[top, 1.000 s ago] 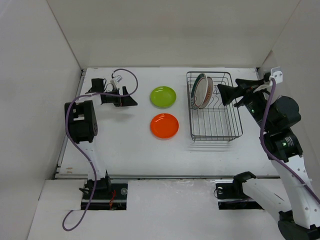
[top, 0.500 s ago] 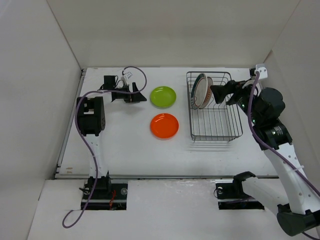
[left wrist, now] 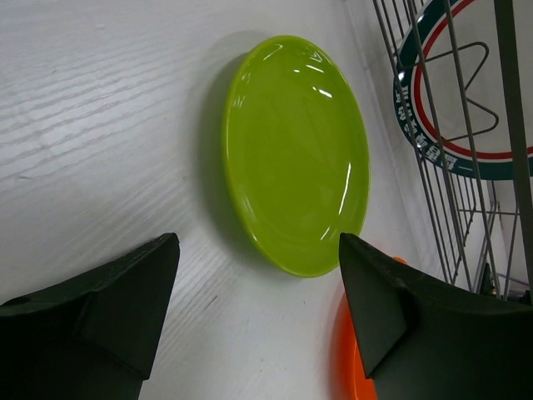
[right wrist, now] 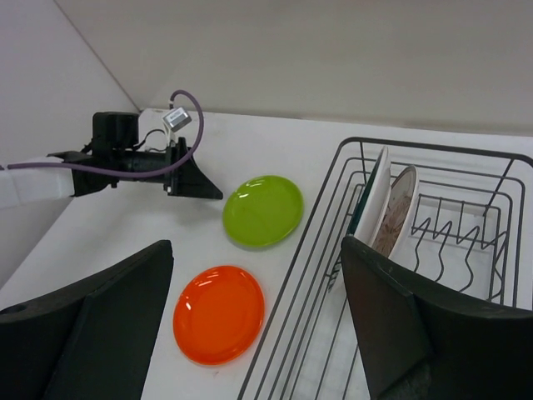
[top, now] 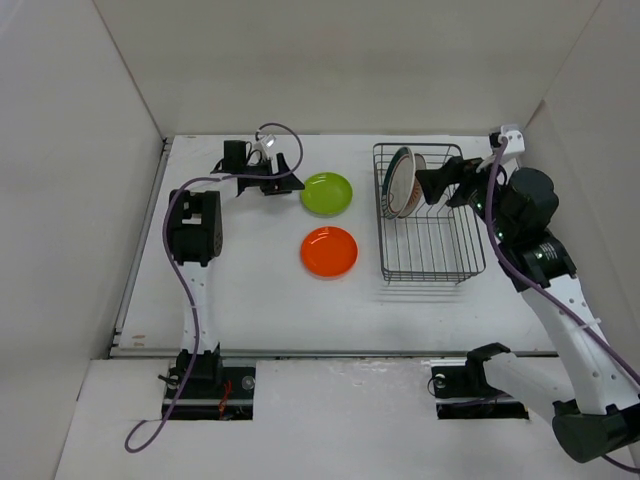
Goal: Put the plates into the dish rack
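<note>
Top view
- Dish rack [top: 440,262]: stands on the white table [top: 250,290].
- Teal-rimmed plate [top: 396,168]: upright among the prongs at the dish rack's far left corner.
- Sunburst plate [top: 411,186]: upright just beside the teal-rimmed one, on the side nearer the dish rack's middle.
- Lime green plate [top: 327,193]: flat on the table, left of the dish rack's far end and apart from it.
- Orange plate [top: 329,252]: flat on the table, left of the dish rack's near half.
- Left gripper [top: 294,178]: left of the dish rack, with its tips just short of the lime green plate's rim.
- Right gripper [top: 427,186]: over the dish rack's far part, pointing at the two standing plates.

Left wrist view
- Left gripper: jaws spread and holding nothing. The lime green plate lies just ahead, with the dish rack's wires beyond it.

Right wrist view
- Right gripper: jaws spread wide and empty. It hangs above the dish rack, where the two plates lean side by side.
</note>
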Controlling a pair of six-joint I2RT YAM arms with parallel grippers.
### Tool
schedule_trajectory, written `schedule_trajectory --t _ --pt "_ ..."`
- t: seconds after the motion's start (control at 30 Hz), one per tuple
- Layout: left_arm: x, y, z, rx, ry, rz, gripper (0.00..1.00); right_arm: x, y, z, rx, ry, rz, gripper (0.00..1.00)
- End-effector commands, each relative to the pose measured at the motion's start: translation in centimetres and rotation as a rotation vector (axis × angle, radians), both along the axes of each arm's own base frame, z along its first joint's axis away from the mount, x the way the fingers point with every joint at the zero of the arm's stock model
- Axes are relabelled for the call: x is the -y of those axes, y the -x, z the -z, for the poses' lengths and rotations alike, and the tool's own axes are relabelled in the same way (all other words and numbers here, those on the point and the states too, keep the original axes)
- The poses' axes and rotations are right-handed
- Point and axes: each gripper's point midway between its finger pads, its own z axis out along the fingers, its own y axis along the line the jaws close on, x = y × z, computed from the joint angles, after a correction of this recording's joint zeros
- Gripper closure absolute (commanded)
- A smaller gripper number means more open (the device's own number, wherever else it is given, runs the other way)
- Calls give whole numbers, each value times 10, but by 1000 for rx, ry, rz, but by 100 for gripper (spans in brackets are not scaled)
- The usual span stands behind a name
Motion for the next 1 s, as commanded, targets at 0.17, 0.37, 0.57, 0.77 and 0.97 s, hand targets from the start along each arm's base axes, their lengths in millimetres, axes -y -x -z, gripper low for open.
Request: schedule_trajectory --t 0.17,0.37,0.57,0.77,0.97 --pt "10 -9 2 -39 -15 -24 30 -11 3 -28 63 -52 -49 14" --pt "23 -4 19 -76 -50 -18 41 -12 2 -32 67 -64 -49 14" --pt "21 -8 23 -91 -55 -41 49 -18 -3 -20 28 -71 -72 14" --pt "25 -8 24 -96 -66 -52 51 -25 -9 -13 4 -74 -90 14" --pt "26 -5 30 -105 -88 -66 67 -27 -7 -17 12 -76 -101 14"
